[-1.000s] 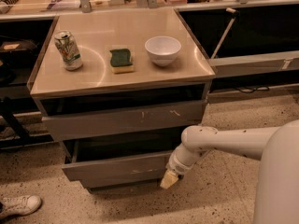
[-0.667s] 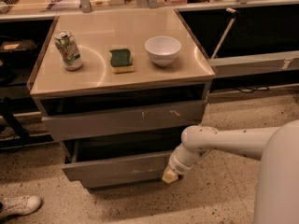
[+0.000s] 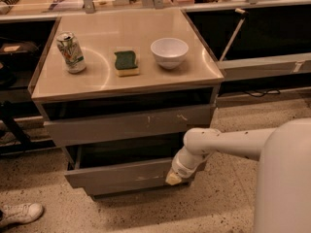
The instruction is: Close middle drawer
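Observation:
The middle drawer (image 3: 116,176) stands pulled out of the grey cabinet, and its plain grey front carries a faint pale scuff. Its dark inside shows above the front panel. My gripper (image 3: 173,178), at the end of the white arm (image 3: 223,142), sits at the right end of that drawer front, touching it or very close. Above it, the top drawer front (image 3: 129,124) with white chipped scratches also stands slightly out. A narrower grey panel (image 3: 131,189) shows below the middle drawer.
On the cabinet top (image 3: 97,76) stand a can (image 3: 71,52), a green sponge (image 3: 126,62) and a white bowl (image 3: 169,52). A white shoe (image 3: 19,213) lies on the speckled floor at the lower left. Dark shelving flanks the cabinet on both sides.
My gripper has crept slightly in against the right end of the middle drawer front. The drawer has barely moved.

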`<act>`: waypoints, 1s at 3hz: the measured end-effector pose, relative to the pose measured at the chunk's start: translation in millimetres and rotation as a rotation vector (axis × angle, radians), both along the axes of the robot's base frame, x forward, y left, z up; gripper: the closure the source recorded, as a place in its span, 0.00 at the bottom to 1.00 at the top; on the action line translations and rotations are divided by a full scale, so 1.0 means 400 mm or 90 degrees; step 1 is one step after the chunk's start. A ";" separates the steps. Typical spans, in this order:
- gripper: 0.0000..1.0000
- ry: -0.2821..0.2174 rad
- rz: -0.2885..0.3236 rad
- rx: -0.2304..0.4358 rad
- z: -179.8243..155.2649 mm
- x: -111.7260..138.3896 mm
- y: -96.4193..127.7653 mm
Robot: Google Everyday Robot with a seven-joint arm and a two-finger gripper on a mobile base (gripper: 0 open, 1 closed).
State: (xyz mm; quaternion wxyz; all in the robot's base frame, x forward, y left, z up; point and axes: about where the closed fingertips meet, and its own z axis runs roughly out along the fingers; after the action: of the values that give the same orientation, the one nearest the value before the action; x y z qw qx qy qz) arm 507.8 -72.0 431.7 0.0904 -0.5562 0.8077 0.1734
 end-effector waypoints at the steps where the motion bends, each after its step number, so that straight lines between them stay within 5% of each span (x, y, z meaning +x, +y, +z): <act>1: 1.00 -0.015 0.011 -0.015 -0.027 0.073 0.018; 2: 1.00 -0.016 0.011 -0.014 -0.027 0.073 0.018; 3: 0.81 -0.016 0.011 -0.014 -0.027 0.073 0.018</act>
State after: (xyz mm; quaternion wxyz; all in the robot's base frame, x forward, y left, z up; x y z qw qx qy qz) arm 537.1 -64.9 420.7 0.0924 -0.5664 0.8035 0.1582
